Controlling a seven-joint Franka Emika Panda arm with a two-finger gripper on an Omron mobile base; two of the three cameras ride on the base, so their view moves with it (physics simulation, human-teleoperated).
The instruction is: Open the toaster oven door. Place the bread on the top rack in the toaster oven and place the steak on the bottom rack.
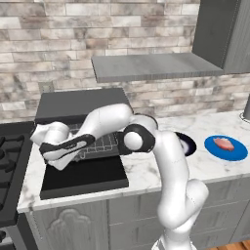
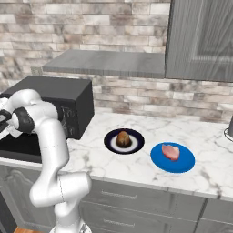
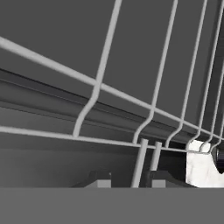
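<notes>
- While the toaster oven door (image 1: 84, 179) lies flat and open on the table (image 1: 195, 168), the white arm reaches low into the mouth of the toaster oven (image 1: 80, 105).
- At the hand camera, the tool (image 3: 130, 178) sits at the front edge of a wire rack (image 3: 131, 87), its two dark tips either side of a small wire loop; by that loop it looks to be the bottom rack.
- Whether the tips are pinching the loop or merely straddling it cannot be told from these views.
- Off to the right, the bread (image 2: 123, 139) rests on a dark plate (image 2: 111, 144) and the steak (image 2: 170, 152) on a blue plate (image 2: 182, 166), both untouched and well apart from the oven.
- With the door step done, the work in hand appears to be drawing a rack forward.
- Next, the arm would need to let go of the rack, swing right and come down over the bread.
</notes>
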